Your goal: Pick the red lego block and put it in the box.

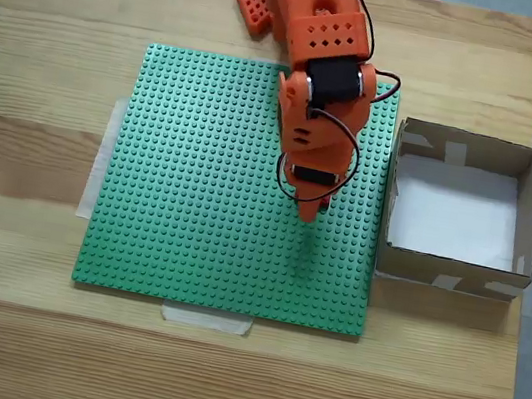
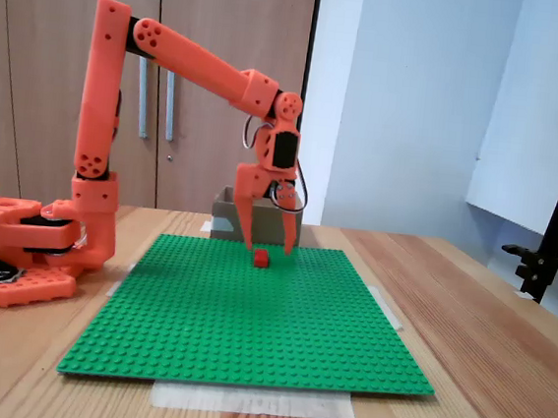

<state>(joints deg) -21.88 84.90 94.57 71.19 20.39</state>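
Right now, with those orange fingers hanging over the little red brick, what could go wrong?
1. The open fingers straddle the red lego block but have not closed. If they come down off-centre, a fingertip may push the brick aside.
2. The brick sits on the studded green baseplate. If it is pressed on, it could resist lifting and slip out.
3. The box has raised walls, so a low carry might clip its rim.

I see a green studded baseplate (image 1: 205, 200) taped onto the wooden worktop (image 1: 1, 340); wooden cupboard doors (image 2: 202, 83) stand behind it.
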